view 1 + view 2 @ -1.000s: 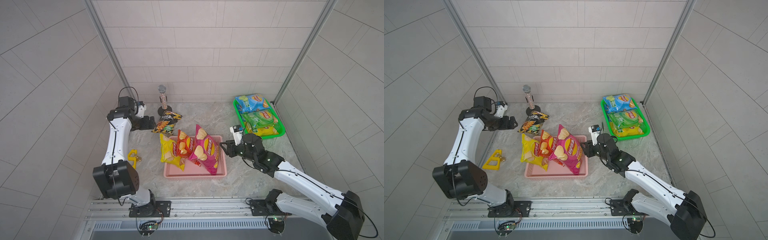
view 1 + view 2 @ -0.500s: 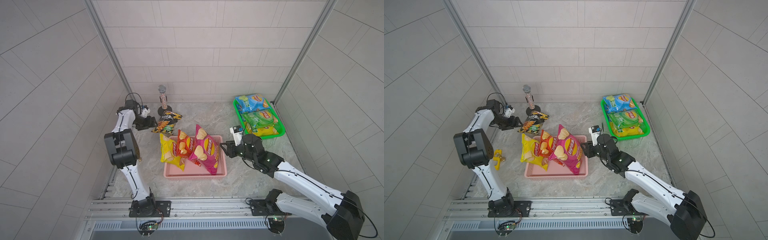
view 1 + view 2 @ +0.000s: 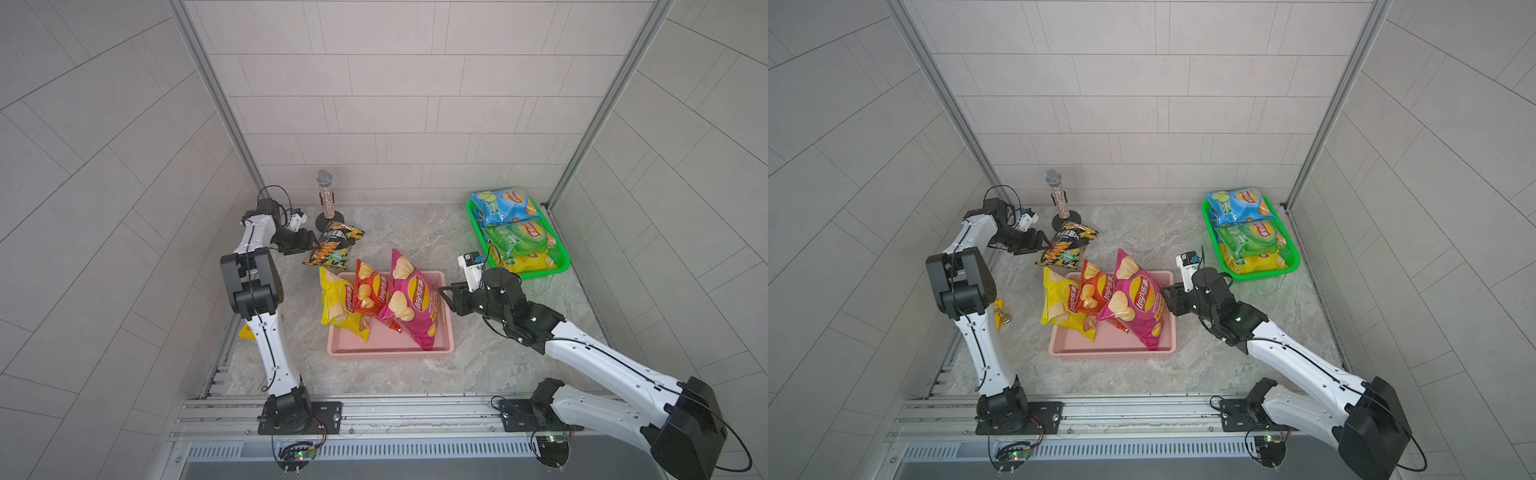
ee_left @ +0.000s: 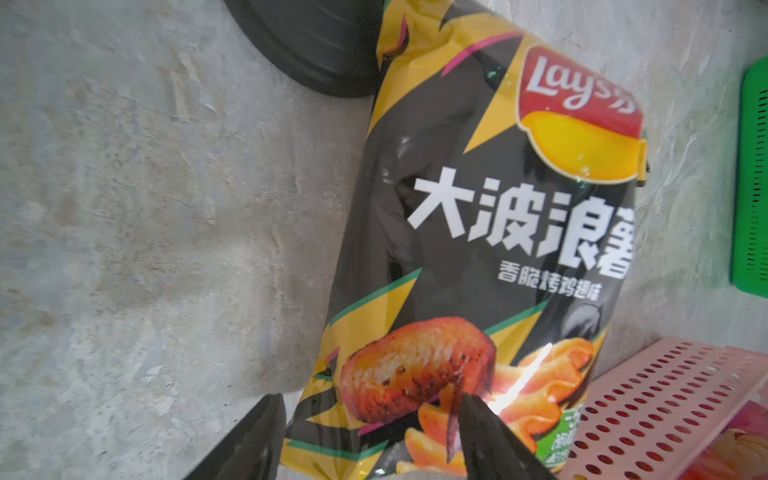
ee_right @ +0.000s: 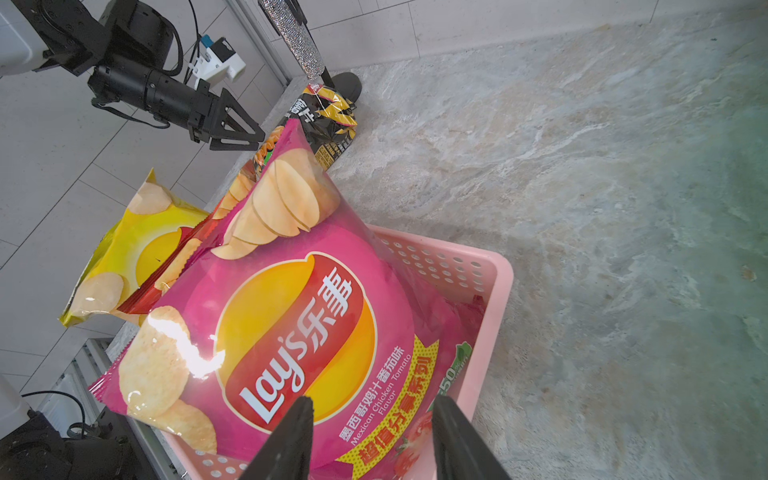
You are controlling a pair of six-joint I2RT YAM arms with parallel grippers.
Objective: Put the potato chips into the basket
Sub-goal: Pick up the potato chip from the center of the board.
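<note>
Your left gripper (image 3: 309, 243), in a top view, sits at the edge of the black bag (image 3: 332, 249) that faces its arm. That bag lies on the table just beside the pink basket (image 3: 390, 353). Three bags already stand inside the basket, and more wait in the green tray (image 3: 540, 274).

In the left wrist view the jaws are spread. One finger (image 4: 249, 436) is on the tabletop side and the other is over the printed face, with the bag's edge between them and nothing pinched.

In the right wrist view, your right gripper (image 5: 374, 401) stands half open around the magenta bag (image 5: 291, 311); I cannot tell whether it actually grips.

You're at the grasp step: close on that edge, lift clear of the basket wall, then carry it over and release.
</note>
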